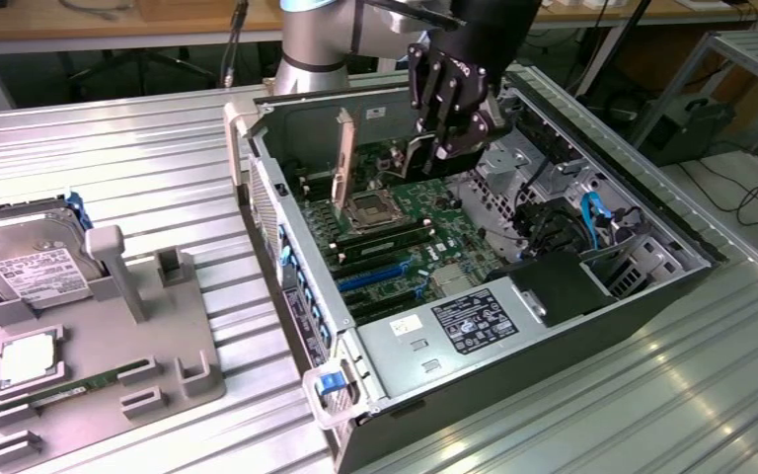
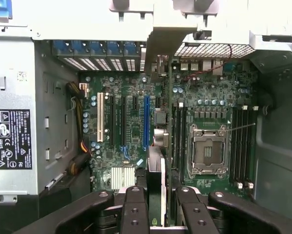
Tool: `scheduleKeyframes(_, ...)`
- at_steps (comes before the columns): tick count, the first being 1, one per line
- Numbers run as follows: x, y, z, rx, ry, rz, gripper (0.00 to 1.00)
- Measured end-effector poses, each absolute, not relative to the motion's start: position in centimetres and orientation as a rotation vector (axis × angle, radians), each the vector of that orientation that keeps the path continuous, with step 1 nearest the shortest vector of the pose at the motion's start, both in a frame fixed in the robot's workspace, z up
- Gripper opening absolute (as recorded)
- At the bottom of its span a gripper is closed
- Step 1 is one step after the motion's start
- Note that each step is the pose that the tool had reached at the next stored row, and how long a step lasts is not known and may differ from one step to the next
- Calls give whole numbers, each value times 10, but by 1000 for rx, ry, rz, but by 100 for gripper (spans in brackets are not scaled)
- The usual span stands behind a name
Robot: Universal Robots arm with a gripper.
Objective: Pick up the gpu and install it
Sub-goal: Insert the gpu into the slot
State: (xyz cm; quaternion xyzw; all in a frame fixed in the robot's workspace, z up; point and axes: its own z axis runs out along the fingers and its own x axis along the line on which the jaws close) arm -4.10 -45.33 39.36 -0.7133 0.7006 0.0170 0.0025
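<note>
Above the motherboard, gpu is gripped edge-on by claw; card should be kept vertical & aligned w/ slot.

Fingers over open computer case, gpu held upright above motherboard.

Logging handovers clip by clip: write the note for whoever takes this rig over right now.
Tool: shut on the gpu, held edge-on inside the open computer case.
Card position: standing upright over the motherboard, its bracket end toward the case's rear wall, beside the empty CPU socket.
Done: gpu picked up and carried into the case.
Left: whether it is seated in a slot cannot be told; the tool has not let go.
</note>
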Motion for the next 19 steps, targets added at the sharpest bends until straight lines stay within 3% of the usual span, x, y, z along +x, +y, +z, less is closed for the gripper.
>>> scheduleKeyframes(4,-41,-453,381,-2239,2199,56,27)
scheduleKeyframes(19,-41,-453,376,-2241,2201,62,27)
